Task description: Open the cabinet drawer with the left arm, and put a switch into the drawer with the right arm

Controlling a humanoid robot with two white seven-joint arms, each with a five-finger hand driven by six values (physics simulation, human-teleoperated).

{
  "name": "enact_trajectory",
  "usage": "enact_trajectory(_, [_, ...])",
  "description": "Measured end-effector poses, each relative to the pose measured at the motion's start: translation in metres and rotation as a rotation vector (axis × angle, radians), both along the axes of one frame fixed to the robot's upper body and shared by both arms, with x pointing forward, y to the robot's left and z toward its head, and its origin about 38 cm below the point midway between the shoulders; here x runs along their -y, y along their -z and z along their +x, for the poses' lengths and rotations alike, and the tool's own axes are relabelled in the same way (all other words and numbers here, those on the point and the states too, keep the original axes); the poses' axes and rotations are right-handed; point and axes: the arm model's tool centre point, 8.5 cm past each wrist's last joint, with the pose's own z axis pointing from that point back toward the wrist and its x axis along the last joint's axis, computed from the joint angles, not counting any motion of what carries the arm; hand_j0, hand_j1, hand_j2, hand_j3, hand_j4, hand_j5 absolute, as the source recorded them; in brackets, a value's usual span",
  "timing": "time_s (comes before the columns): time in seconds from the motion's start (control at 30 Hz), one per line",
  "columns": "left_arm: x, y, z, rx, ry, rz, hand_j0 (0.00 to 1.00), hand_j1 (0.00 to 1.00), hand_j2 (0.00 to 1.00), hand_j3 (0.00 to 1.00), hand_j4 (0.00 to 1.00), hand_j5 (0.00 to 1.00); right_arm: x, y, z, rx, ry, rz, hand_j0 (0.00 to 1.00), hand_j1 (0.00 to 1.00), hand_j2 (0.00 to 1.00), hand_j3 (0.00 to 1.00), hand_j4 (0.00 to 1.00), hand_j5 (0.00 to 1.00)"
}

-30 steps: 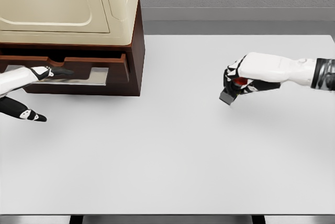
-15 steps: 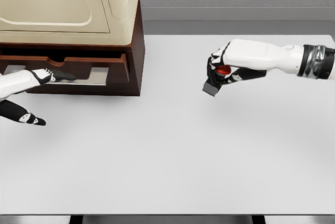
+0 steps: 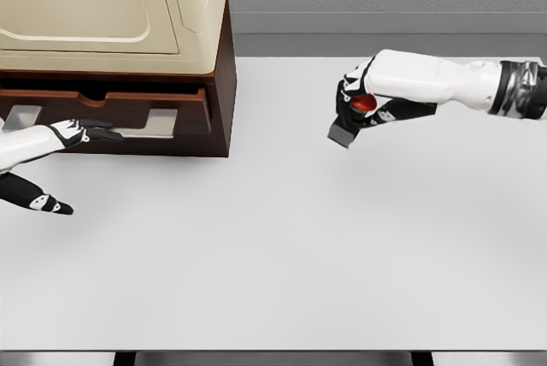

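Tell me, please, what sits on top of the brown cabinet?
A cream appliance sits on the cabinet, covering its top. The picture crops its upper part, so I cannot identify it.

cabinet (image 3: 218, 84) dark brown, cream top | switch (image 3: 352, 118) grey, red button | table (image 3: 282, 246) white

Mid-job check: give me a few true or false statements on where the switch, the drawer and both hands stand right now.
1. The right hand grasps the switch. True.
2. The switch rests on the table. False: it is held clear above it.
3. The switch is already inside the drawer. False: it is well to the drawer's right, over the table.
4. The left hand is at the drawer front. True.
5. The cabinet stands at the table's right edge. False: it is at the far left.
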Motion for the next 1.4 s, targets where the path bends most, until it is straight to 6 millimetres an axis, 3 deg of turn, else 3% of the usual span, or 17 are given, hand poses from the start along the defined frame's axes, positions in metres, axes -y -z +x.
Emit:
enact_trajectory(0.43, [0.000, -0.014, -0.010, -0.004, 0.030, 0.052, 1.00, 1.00, 1.00, 1.00, 1.00, 1.00, -0.021, -0.035, -0.011, 0.048, -0.076, 0.046, 0.32, 0.32, 0.32, 0.32, 0.32, 0.32])
enact_trajectory(0.6, [-0.001, -0.014, -0.014, -0.021, 0.035, 0.054, 1.00, 1.00, 1.00, 1.00, 1.00, 1.00, -0.025, -0.039, -0.012, 0.048, -0.086, 0.056, 0.32, 0.32, 0.32, 0.32, 0.32, 0.32])
enact_trajectory(0.77, [-0.003, -0.015, -0.017, -0.035, 0.032, 0.051, 1.00, 1.00, 1.00, 1.00, 1.00, 1.00, -0.031, -0.058, -0.012, 0.081, -0.101, 0.070, 0.32, 0.32, 0.32, 0.32, 0.32, 0.32])
enact_trajectory(0.93, [-0.006, -0.021, -0.016, -0.031, 0.024, 0.056, 1.00, 1.00, 1.00, 1.00, 1.00, 1.00, -0.054, -0.082, -0.013, 0.129, -0.162, 0.087, 0.32, 0.32, 0.32, 0.32, 0.32, 0.32])
enact_trajectory(1.13, [-0.011, -0.028, -0.013, -0.019, 0.004, 0.050, 1.00, 1.00, 1.00, 1.00, 1.00, 1.00, -0.088, -0.093, -0.016, 0.141, -0.245, 0.109, 0.32, 0.32, 0.32, 0.32, 0.32, 0.32])
enact_trajectory(1.4, [-0.016, -0.017, -0.012, -0.035, -0.017, 0.040, 1.00, 1.00, 1.00, 1.00, 1.00, 1.00, -0.094, -0.106, -0.018, 0.151, -0.259, 0.137, 0.31, 0.31, 0.31, 0.31, 0.31, 0.31])
